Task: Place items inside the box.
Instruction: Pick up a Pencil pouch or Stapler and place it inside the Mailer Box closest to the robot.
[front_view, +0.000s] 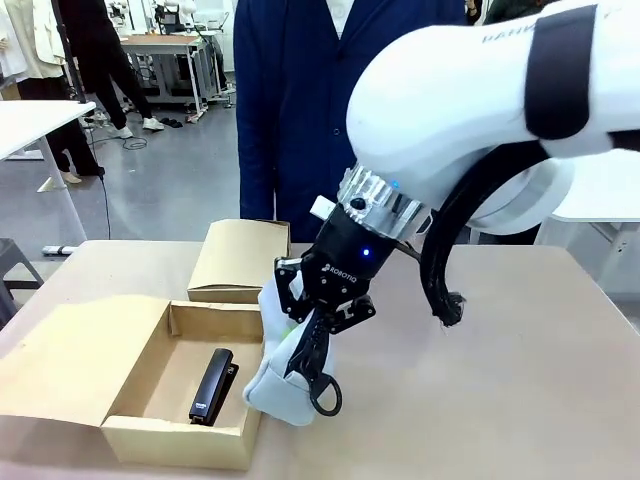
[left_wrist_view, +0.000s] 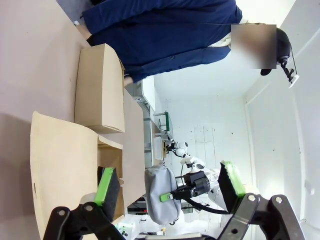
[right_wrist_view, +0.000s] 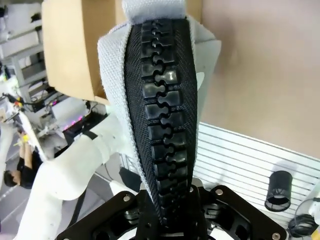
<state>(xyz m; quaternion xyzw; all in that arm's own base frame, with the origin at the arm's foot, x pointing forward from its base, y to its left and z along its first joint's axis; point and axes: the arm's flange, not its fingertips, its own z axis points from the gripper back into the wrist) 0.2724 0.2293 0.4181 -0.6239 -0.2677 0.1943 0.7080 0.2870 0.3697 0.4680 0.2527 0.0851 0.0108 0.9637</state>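
**Grey-blue case held in the air near the open box**

The open box (front_view: 178, 432) sits on the surface (front_view: 510, 390) with its flaps spread out. The black stapler (front_view: 213, 386) lies flat on the floor of the open box, close to its right wall, running from the near wall toward the far one.

The pale grey-blue case (front_view: 268, 388) is outside the open box, hanging tilted in the air, higher than the box's walls. The right jaws are closed tight on the upper part of the case, gripping it across the black zip (right_wrist_view: 161, 130), which runs straight up from them in the right wrist view. The lower end of the case hangs well clear of the surface. A black pull loop (front_view: 325, 396) dangles from the case on the side facing away from the open box.

The left jaws are spread wide with nothing between them. Their green pads (left_wrist_view: 105, 184) stand well apart in the left wrist view, and the open box and the gripped case show farther off beyond them.

A closed box (front_view: 240, 262) of the same cardboard lies just beyond the far wall of the open box, by its far right corner. A person (front_view: 290, 120) in a navy coat stands farther back still, past the closed box, at the far edge of the surface.
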